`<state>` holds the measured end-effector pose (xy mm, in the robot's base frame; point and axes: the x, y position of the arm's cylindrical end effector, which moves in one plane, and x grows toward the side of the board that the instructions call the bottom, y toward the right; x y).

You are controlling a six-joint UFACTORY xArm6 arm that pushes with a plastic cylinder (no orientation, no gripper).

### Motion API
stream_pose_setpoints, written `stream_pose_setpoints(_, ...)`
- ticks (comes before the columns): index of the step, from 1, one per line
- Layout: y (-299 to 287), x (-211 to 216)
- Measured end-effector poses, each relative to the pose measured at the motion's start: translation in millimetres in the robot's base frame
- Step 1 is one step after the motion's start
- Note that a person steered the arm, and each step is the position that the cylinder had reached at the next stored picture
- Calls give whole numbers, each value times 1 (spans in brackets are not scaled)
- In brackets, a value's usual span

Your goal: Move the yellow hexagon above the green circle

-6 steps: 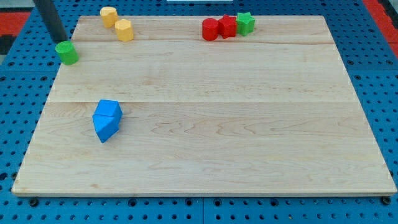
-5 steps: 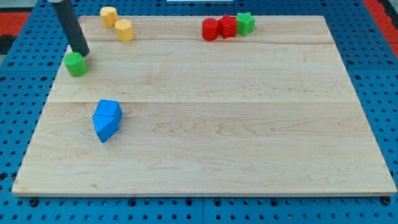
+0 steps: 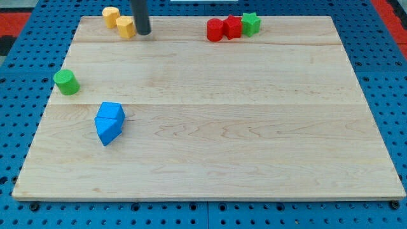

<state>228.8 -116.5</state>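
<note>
The yellow hexagon (image 3: 125, 27) lies near the board's top left. A second yellow block (image 3: 110, 15), rounded, sits just up and left of it. The green circle (image 3: 66, 82) stands at the board's left edge, well below the yellow blocks. My tip (image 3: 144, 32) is right beside the yellow hexagon, on its right side, touching or nearly touching it. The rod rises out of the view's top.
Two blue blocks (image 3: 109, 122) sit joined together below and right of the green circle. Two red blocks (image 3: 224, 28) and a green star (image 3: 250, 23) form a row at the top centre-right. The wooden board (image 3: 222, 127) lies on blue pegboard.
My tip pushed the green circle down the left edge, then left it and swung up and right to the yellow hexagon's right side. The hexagon has shifted slightly up and left; the other blocks have not moved.
</note>
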Motion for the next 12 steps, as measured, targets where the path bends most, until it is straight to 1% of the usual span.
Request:
stream_pose_setpoints(1, 2, -25)
stream_pose_setpoints(2, -38, -33)
stream_pose_setpoints(4, -36, 48)
stream_pose_setpoints(5, 1, 0)
stream_pose_setpoints(6, -34, -20)
stream_pose_setpoints(7, -95, -11)
stream_pose_setpoints(8, -108, 11)
stream_pose_setpoints(9, -71, -4)
stream_pose_setpoints(10, -52, -12)
stream_pose_setpoints(11, -33, 34)
stream_pose_setpoints(12, -50, 76)
